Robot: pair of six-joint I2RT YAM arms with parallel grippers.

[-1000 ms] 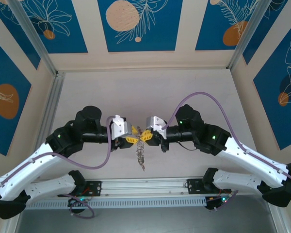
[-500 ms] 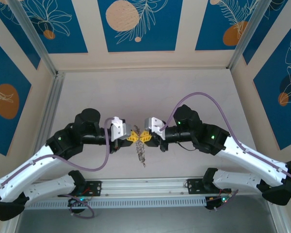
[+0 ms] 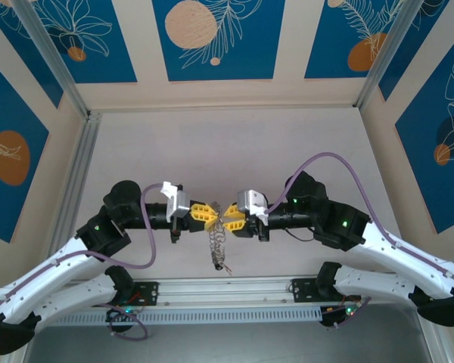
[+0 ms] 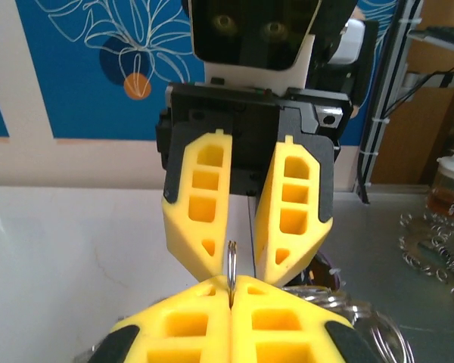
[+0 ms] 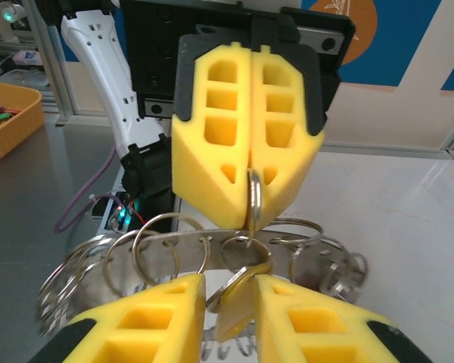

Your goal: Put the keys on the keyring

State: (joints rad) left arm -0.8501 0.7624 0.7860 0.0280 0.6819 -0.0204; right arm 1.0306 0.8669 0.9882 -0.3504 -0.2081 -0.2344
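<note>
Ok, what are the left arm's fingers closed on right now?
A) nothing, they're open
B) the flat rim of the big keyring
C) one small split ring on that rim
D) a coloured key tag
C. In the right wrist view the left fingers are pressed together on a small split ring, which joins the flat keyring just below them.

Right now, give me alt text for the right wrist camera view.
The left gripper, yellow fingers shut, pinches a small split ring; below it a key hangs between the right gripper's parted fingers. Behind, the keyring, a flat grey band fringed with silvery loops, spans the view.
</note>
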